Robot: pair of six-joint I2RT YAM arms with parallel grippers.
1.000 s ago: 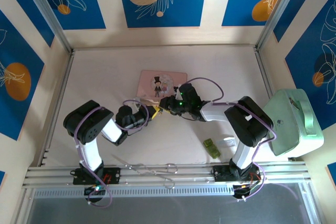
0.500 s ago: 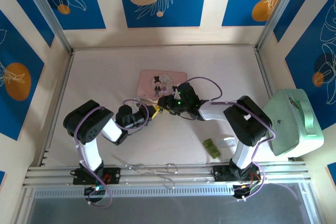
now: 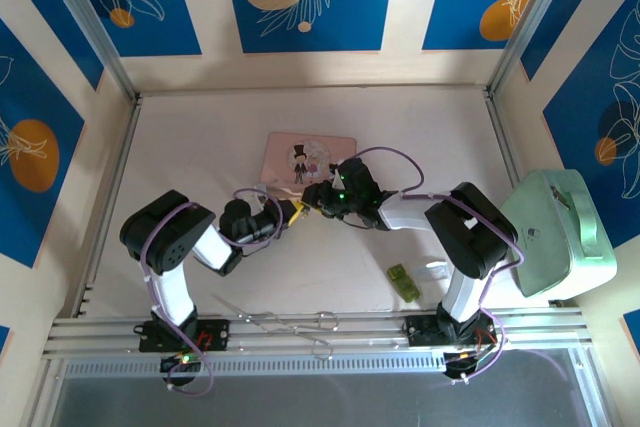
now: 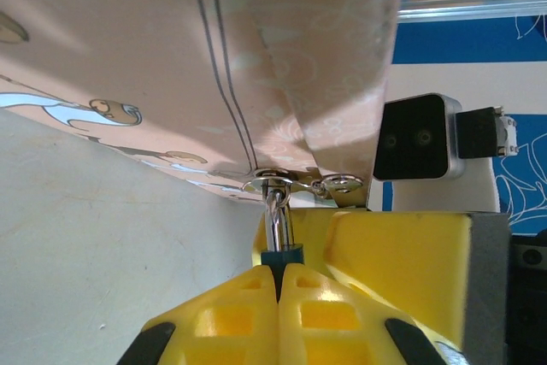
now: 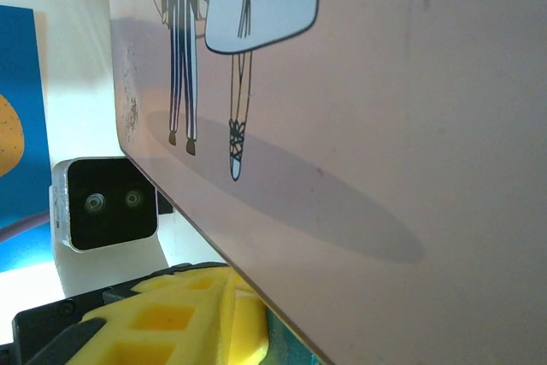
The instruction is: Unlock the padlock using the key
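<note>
from above i see the left gripper (image 3: 289,211) and right gripper (image 3: 317,197) nose to nose at the near edge of the pink picture box (image 3: 312,152). on the left wrist, my yellow fingers (image 4: 222,322) are pinched together on the padlock (image 4: 279,226), its silvery part reaching up to the box edge. on the right wrist, a yellow finger (image 5: 171,318) sits under the box; i cannot tell that gripper's gap.

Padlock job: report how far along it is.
Done: the left gripper is clamped on the padlock, whose silvery shackle hooks through the clasp of the pink box. In hand: the right gripper is pressed in beside it; whether it holds the key I cannot tell. Left: inserting and turning the key; the shackle looks seated in the body.
</note>
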